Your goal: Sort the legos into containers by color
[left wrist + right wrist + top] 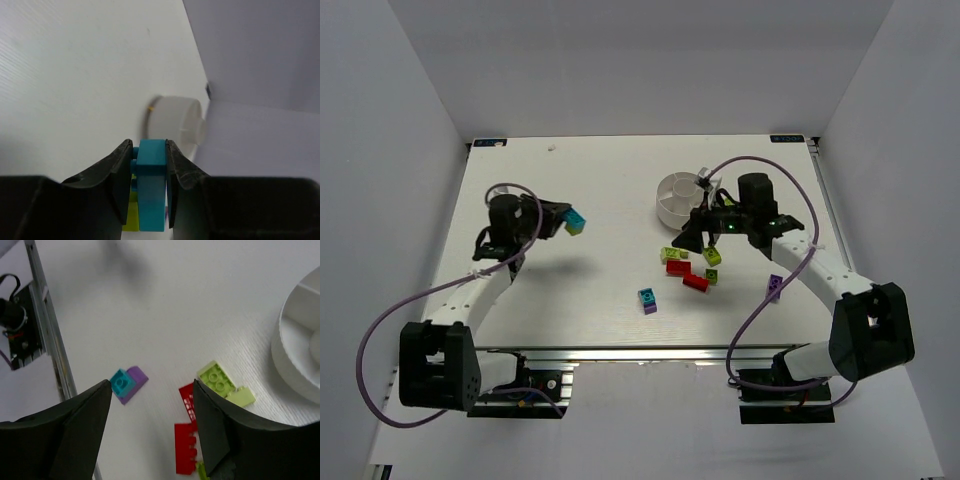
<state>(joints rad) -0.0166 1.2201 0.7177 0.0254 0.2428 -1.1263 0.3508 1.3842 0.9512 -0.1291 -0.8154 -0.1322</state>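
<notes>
Open table (pixel 610 190) lies between the left gripper (pixel 570 222) and the dish (pixel 665 206); scattered legos (pixel 677 267) and the right gripper (pixel 695 232) crowd the dish's near side.

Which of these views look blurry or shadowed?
Left wrist: the cyan brick fairly sharp, the white dish behind it blurred. Right wrist: the lime brick crisp, a smeared shadow farther up. Top external: even light, soft shadow beside the left arm.

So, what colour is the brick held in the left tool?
The brick is cyan, a lime green piece beside it; clearest in the left wrist view.
</notes>
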